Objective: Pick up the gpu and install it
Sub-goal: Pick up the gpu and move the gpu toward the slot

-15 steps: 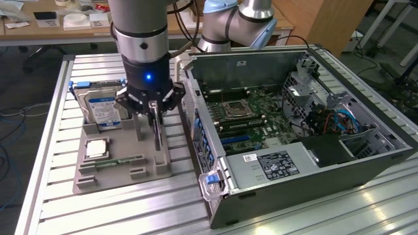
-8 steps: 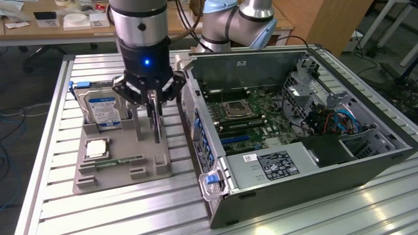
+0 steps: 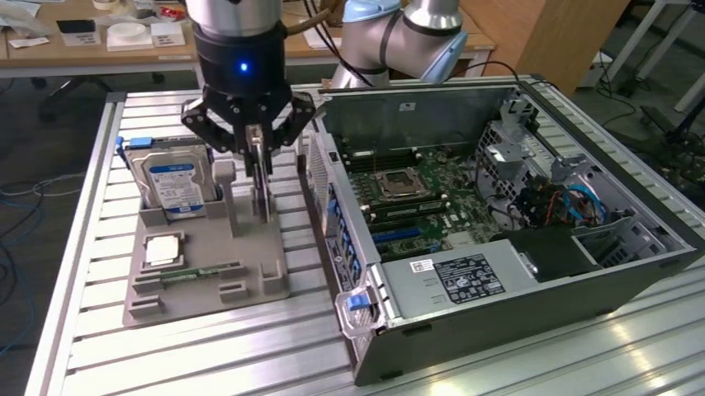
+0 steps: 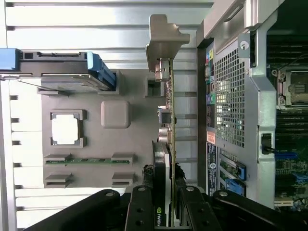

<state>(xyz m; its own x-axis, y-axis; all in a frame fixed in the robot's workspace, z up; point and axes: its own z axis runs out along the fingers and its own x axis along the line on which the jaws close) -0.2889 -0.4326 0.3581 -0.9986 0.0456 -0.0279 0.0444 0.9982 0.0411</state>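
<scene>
The black multi-fingered gripper (image 3: pixel 257 153) (image 4: pixel 166 211) is closed on the top edge of the gpu (image 3: pixel 262 198) (image 4: pixel 163 159), a thin dark expansion card with a silver bracket. The card stands upright on edge at the right side of the grey plastic holder tray (image 3: pixel 253 256) (image 4: pixel 130 139), just left of the open grey metal computer case (image 3: pixel 551 280) (image 4: pixel 231 96).

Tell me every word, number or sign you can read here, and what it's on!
Only one word can be read.
gpu: a small green-and-white logo near its edge, reading "NVIDIA".
hard drive: blue and white label, print too blurred.
power supply: white sticker, print too small.
computer case: coloured stickers on the back, unreadable.
</scene>
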